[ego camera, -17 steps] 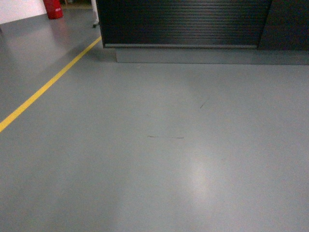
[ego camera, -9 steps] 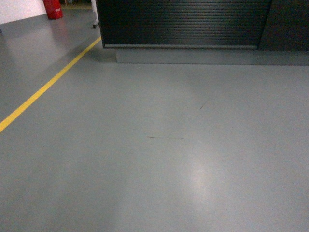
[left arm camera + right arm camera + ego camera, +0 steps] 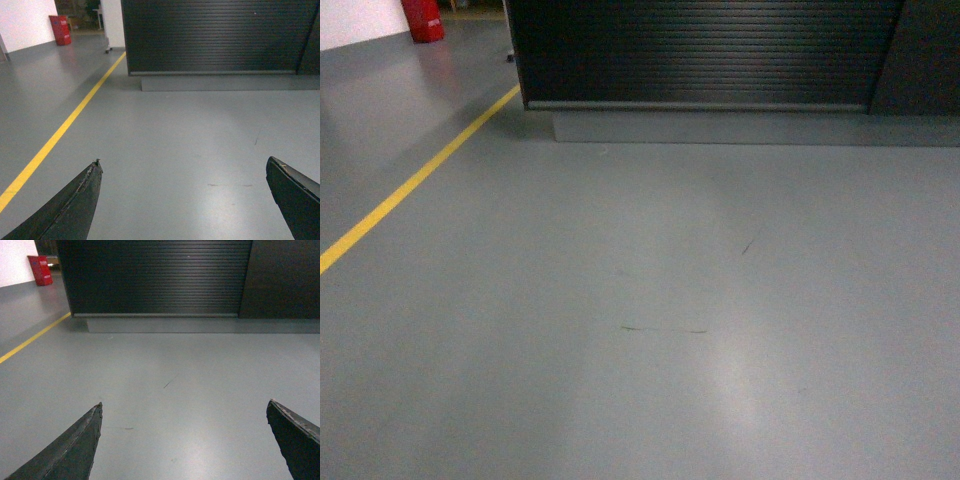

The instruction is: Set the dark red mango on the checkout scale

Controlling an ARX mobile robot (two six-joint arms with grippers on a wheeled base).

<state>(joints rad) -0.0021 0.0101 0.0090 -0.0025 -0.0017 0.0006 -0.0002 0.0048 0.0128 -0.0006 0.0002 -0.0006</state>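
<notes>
Flanking the checkout (image 3: 700, 50), a yellow line (image 3: 410, 185).

Grey floor (image 3: 650, 400), yellow floor line (image 3: 410, 185) at left, red cabinet (image 3: 60, 29) far left

Right end effector (image 3: 184, 412) gapes wide, empty, facing the ribbed checkout (image 3: 155, 277).

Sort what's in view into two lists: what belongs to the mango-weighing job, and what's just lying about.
Job:
checkout, ribbed front only
left gripper, open, empty
right gripper, open, empty
Mango, scale: not in view.

Lying about:
yellow floor line
red object
</notes>
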